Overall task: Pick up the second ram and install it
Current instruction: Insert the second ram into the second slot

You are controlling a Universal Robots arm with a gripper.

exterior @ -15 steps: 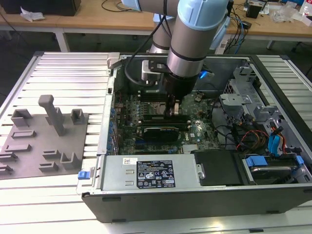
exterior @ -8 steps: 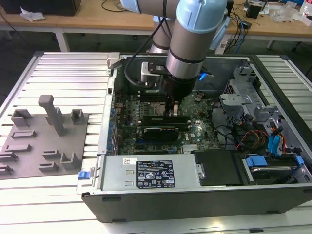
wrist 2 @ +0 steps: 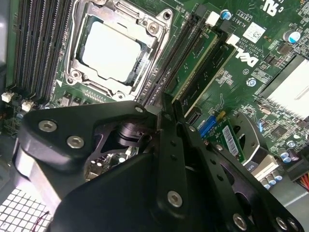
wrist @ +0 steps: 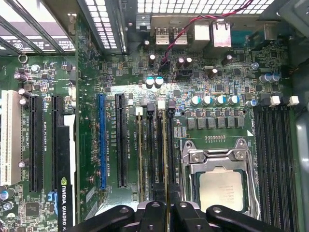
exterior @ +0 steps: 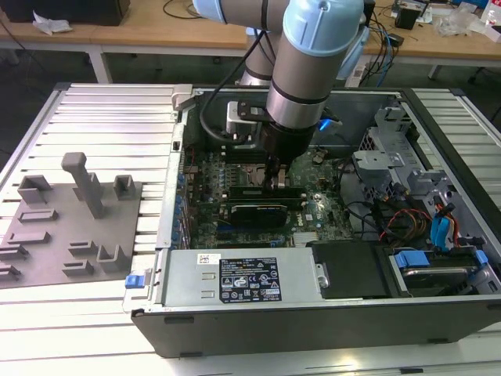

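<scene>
The end effector (exterior: 279, 178) is down inside the open computer case (exterior: 313, 313), and its two fingers are closed on the thin edge of the second ram (wrist: 168, 159). In the first wrist view this stick runs as a narrow line from between the fingertips along the memory slots (wrist: 154, 145) just beside the processor socket (wrist: 219, 181). I judge it is held by its upper edge so that the lower edge can go straight down into the slot. The arm stands almost vertical over the board for the same reason (a tilted stick would probably jam).

In the second wrist view the black links of the end effector cover the near part. Past them, two green sticks (wrist 2: 205, 60) lie side by side in the slots next to the socket. I cannot tell from this view which of them is the held one, or if it is already fully seated.

The exterior view gives what the wrist views do not: the whole case on the ribbed table (exterior: 94, 117), the black graphics card (exterior: 254, 211) just beside the end effector, and the grey holder tray (exterior: 70, 227) well apart at the exterior view's left.
</scene>
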